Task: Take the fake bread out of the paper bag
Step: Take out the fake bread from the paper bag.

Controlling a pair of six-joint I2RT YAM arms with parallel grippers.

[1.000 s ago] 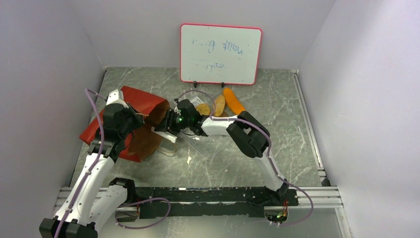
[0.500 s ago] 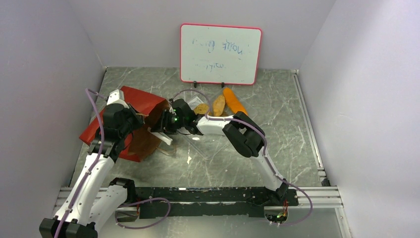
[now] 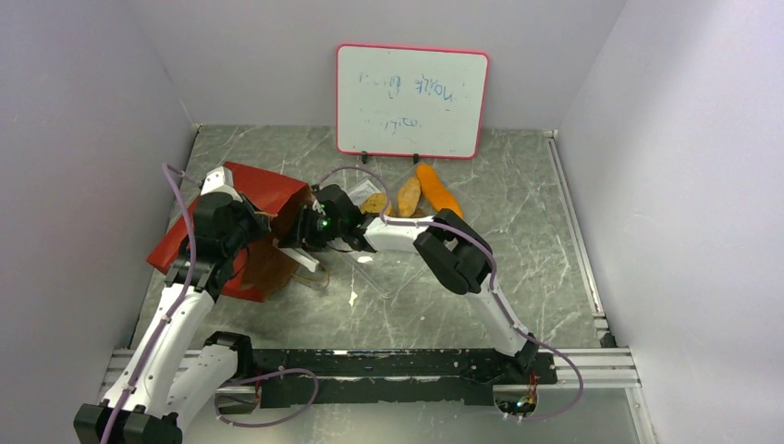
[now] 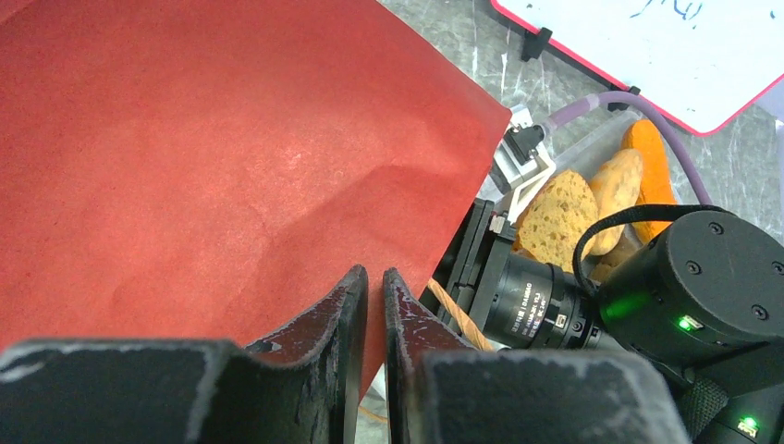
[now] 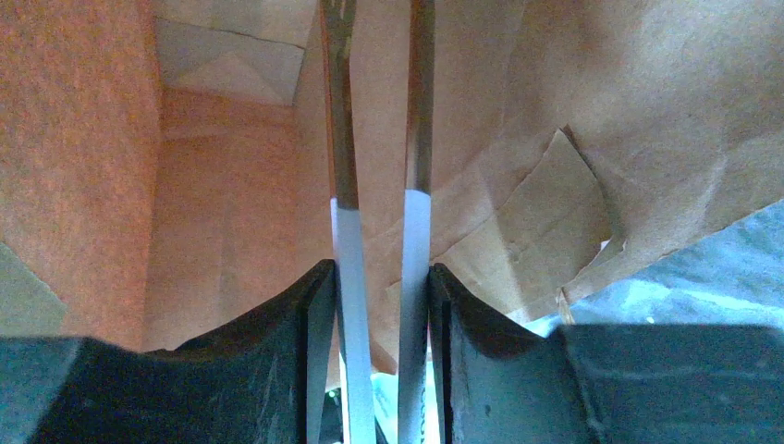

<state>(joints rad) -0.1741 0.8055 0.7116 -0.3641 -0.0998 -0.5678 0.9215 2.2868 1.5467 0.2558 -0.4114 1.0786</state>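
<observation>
Table: a grey marble-patterned table top [image 3: 555, 240] carries everything, with a pink-framed whiteboard [image 3: 411, 100] standing at its far edge.

Bag: the tall red paper gift bag with a brown kraft lining [image 3: 263, 185] lies on its side at the left. Its mouth faces right, toward the right arm.

Bread already out: a long orange toy baguette [image 3: 435, 188], a tan oval toy roll [image 3: 408, 196] and a round golden-brown crusty toy slice [image 3: 374, 202] lie close together, just right of the bag's mouth.

Bread in the bag: none shows in the right wrist view, only creased lining and the folded bottom. Whether a piece hides under the crumpled flap cannot be told.

Left gripper [image 4: 373, 277]: it is pinched tight on the red wall at the mouth's edge and appears to prop the bag open.

Right gripper [image 5: 377, 37]: it is inside the mouth. It holds long tongs whose arms are parallel with a narrow gap, and nothing is between them.

Step in hand: probably a reach toward the bag's bottom for whatever remains.

Doing it well:
- The left pinch should be steady and lifted so the mouth does not sag onto the right wrist.
- The tongs should run low along the lower wall and spread wider before they close.
- They should close on bread, not on a fold of lining.
- The withdrawal should be straight out, clear of the thin cord handle [image 4: 455, 313].
</observation>
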